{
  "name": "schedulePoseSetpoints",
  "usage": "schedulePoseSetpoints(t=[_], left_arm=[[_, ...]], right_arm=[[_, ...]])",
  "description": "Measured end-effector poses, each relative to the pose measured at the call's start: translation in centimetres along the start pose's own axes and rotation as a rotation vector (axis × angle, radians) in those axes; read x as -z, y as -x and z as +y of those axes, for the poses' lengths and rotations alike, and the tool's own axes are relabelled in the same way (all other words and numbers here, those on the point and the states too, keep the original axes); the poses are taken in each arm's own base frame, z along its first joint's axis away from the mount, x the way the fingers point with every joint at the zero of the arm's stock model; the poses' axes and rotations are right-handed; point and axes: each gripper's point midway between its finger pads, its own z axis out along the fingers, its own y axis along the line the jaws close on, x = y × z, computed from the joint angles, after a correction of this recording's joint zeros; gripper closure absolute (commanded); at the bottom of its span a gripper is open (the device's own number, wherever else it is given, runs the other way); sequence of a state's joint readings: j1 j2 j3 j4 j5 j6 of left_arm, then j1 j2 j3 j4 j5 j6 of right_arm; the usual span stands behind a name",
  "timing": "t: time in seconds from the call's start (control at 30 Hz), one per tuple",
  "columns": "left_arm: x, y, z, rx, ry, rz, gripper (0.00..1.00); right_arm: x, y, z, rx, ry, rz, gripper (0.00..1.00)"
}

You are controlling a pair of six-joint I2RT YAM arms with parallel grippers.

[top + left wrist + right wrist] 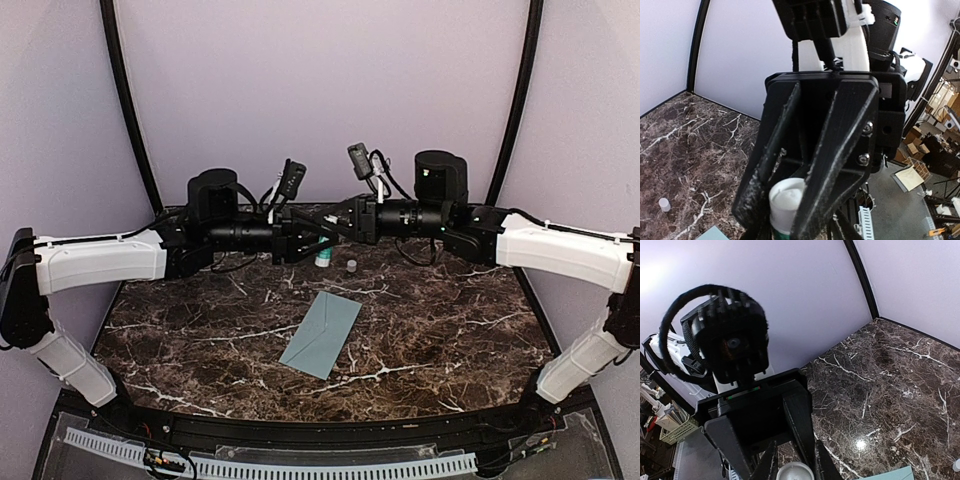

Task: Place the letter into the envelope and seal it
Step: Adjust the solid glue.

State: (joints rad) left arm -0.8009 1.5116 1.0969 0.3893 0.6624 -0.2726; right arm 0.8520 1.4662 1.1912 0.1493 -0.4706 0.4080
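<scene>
The pale blue-grey envelope [321, 333] lies flat on the dark marble table [450, 330], mid-table, apart from both arms. The letter is in view. Both grippers meet in the air at the back centre, over a small white-and-green glue stick [323, 259]. My right gripper [795, 465] is shut on the stick's end, and its black fingers [835, 150] flank the white glue stick [786, 197] in the left wrist view. My left gripper [312, 240] faces it, its fingers [800, 420] spread wider than the stick.
A small pale cap [351, 265] stands on the marble just right of the glue stick, also low left in the left wrist view as the cap [663, 204]. Lilac walls close the back and sides. A corner of the envelope [890, 475] shows below.
</scene>
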Motion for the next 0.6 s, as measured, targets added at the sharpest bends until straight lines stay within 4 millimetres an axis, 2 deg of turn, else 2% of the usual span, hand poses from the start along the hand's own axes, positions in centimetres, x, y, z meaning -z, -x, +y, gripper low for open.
schedulePoseSetpoints(t=[0.27,0.47,0.6], left_arm=[[0.0,-0.6,-0.2,0.008,-0.018,0.016,0.55],[0.1,-2.7,0.2,0.045,-0.008,0.070,0.65],[0.2,-3.2,0.3,0.050,-0.007,0.081,0.77]], right_arm=[[0.0,0.2,-0.3,-0.001,-0.021,-0.009,0.89],[0.1,0.3,-0.3,-0.007,-0.021,-0.013,0.89],[0.1,0.4,-0.3,-0.011,-0.020,-0.017,0.89]])
